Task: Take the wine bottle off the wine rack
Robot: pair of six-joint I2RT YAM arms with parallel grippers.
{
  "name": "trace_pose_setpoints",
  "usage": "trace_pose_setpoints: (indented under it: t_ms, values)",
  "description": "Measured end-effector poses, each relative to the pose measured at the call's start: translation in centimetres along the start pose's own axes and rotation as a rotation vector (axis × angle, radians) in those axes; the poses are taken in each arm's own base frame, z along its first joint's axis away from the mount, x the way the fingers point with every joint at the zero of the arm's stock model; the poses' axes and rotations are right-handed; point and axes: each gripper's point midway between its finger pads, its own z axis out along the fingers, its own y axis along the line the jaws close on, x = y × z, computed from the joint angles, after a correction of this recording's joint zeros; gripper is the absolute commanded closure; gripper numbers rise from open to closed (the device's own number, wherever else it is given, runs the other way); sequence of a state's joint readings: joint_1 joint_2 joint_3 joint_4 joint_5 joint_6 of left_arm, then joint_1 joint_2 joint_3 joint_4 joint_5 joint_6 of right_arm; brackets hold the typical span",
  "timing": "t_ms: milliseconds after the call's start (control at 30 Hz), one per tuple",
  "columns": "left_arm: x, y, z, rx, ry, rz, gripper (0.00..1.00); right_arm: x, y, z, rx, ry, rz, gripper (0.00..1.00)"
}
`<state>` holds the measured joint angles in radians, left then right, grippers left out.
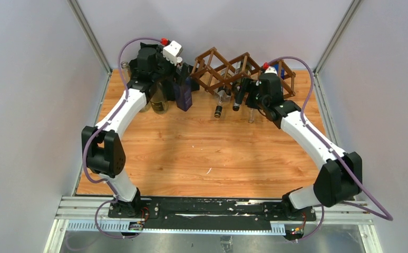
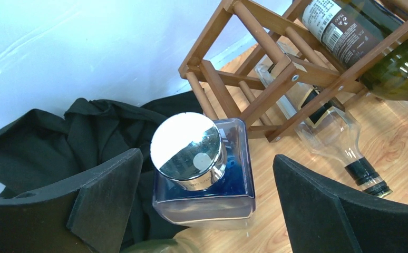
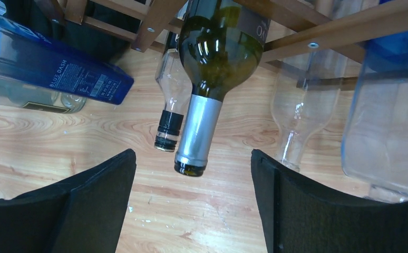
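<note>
The wine rack (image 1: pixel 228 69) of brown sticks stands at the back of the table. A dark green wine bottle (image 3: pixel 219 50) lies in it, its silver-foiled neck pointing down and out; it also shows in the left wrist view (image 2: pixel 386 63). My right gripper (image 3: pixel 192 156) is open in front of the rack (image 3: pixel 323 37). The bottle's mouth sits beyond the fingertips without touching either pad. My left gripper (image 2: pixel 207 159) is open above an upright blue square bottle (image 2: pixel 207 190) with a silver cap, beside the rack's left end (image 2: pixel 265 79), and holds nothing.
A clear bottle with a black cap (image 3: pixel 171 100) lies in the rack left of the green one; another clear bottle (image 3: pixel 297 105) and a blue-tinted one (image 3: pixel 391 105) sit to its right. Black cloth (image 2: pixel 59 137) lies behind the blue bottle. An olive bottle (image 1: pixel 158 101) stands at the back left.
</note>
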<state>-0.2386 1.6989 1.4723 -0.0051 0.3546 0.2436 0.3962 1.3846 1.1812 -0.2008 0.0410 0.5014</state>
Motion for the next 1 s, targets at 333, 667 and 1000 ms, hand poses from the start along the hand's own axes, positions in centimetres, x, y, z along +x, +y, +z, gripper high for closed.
trace_pose_setpoints:
  t_ms: [333, 667, 1000]
  values:
    - [-4.8, 0.9, -3.7, -0.057, 0.001, 0.002, 0.00, 0.7, 0.1, 5.2, 0.039, 0.054, 0.052, 0.27]
    - [-9.9, -2.8, -12.3, 0.032, -0.040, -0.004, 0.00, 1.7, -0.2, 9.2, 0.076, 0.103, 0.079, 0.36]
    - [-9.4, -6.1, -15.4, 0.167, 0.010, -0.006, 0.04, 3.3, -0.8, 10.1, 0.106, 0.129, 0.155, 0.86]
